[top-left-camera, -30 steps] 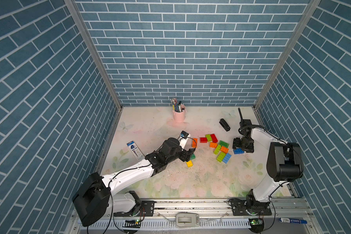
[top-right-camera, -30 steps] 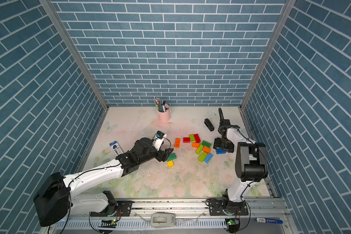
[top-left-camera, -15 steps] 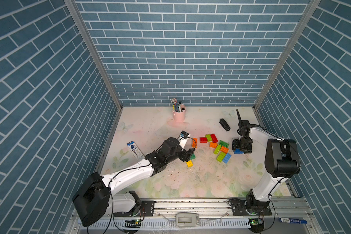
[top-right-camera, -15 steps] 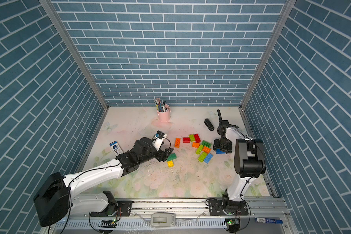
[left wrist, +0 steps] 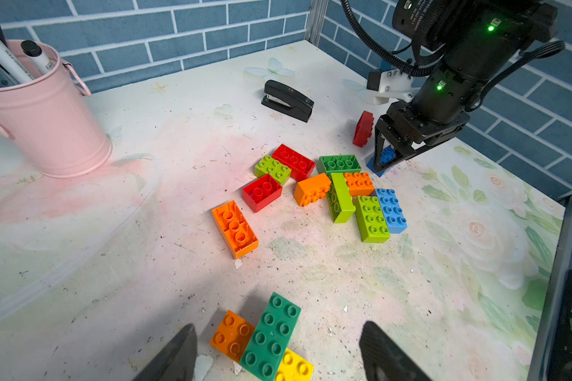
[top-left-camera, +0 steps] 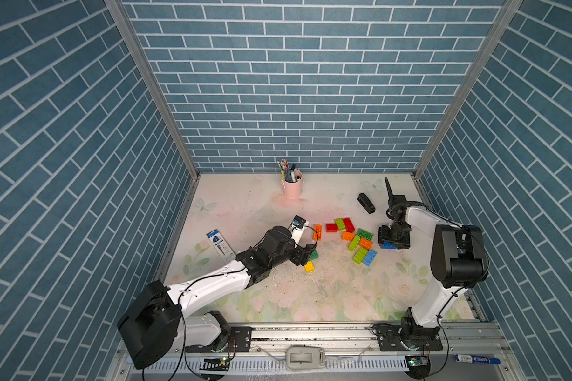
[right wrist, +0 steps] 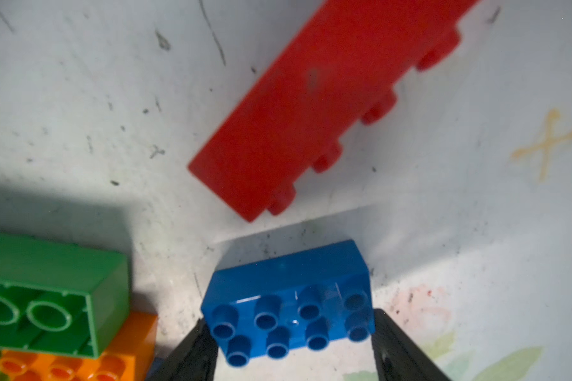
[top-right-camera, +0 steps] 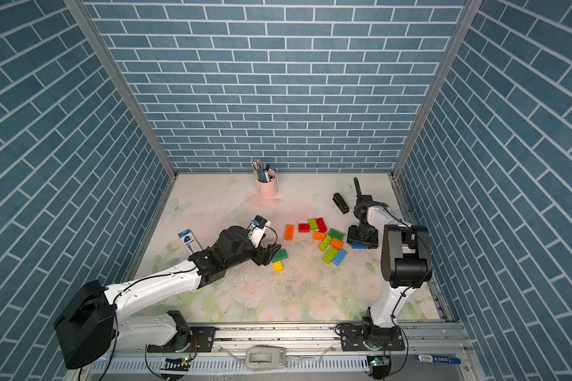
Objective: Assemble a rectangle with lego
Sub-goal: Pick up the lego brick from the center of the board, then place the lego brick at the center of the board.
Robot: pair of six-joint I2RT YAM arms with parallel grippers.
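Lego bricks lie scattered mid-table, in a loose cluster (top-left-camera: 357,240) of red, orange, lime, green and blue. My left gripper (left wrist: 278,358) is open and hovers over a small joined group: a green brick (left wrist: 271,336) lying across an orange one (left wrist: 232,333) and a yellow one (left wrist: 294,366). My right gripper (right wrist: 294,353) points down at the cluster's right edge, shut on the ends of a tilted blue brick (right wrist: 288,297). A red brick (right wrist: 311,109) lies on its side just beyond it. Both top views show the blue brick (top-right-camera: 359,245) under the right gripper (top-left-camera: 392,242).
A pink cup of pens (top-left-camera: 292,186) stands at the back centre. A black stapler (top-left-camera: 366,203) lies behind the right arm. There is a blue card pack (top-left-camera: 220,247) at the left, and an upside-down orange brick (top-left-camera: 317,232) lies apart beside the left wrist. Walls close three sides.
The right arm's elbow has shifted slightly left while its gripper stays over the blue brick. The left arm has not moved.
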